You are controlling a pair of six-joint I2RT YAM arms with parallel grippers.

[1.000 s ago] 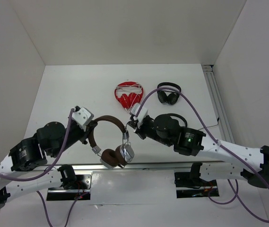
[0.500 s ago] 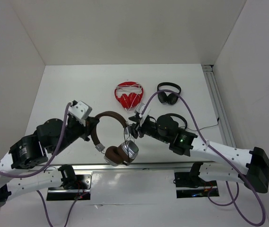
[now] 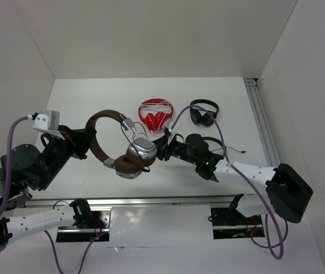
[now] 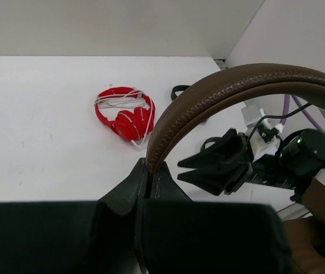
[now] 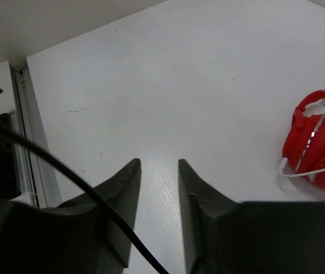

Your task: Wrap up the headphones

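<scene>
The headphones [image 3: 129, 160] have a brown headband [image 3: 97, 128], brown pads and silver cups, and they hang in the air left of centre. My left gripper [image 3: 84, 141] is shut on the headband, and the left wrist view shows the band [image 4: 208, 94] rising from between the closed jaws of this gripper [image 4: 149, 170]. My right gripper [image 3: 161, 149] is just right of the cups. It is open and empty [image 5: 157, 166], pointing over bare table. A thin dark cable [image 5: 65, 171] crosses in front of its left finger, not between the jaws.
A red pair with a white cord [image 3: 155, 114] lies at the back centre and also shows in both wrist views [image 4: 125, 117] [image 5: 319, 142]. A black pair [image 3: 203, 113] lies to its right. Another black pair [image 3: 215, 142] lies under my right arm. A metal rail [image 3: 262, 120] runs along the right edge.
My left arm has lifted the headphones and swung them left and back, so the cups are now higher. My right gripper has opened and moved down.
</scene>
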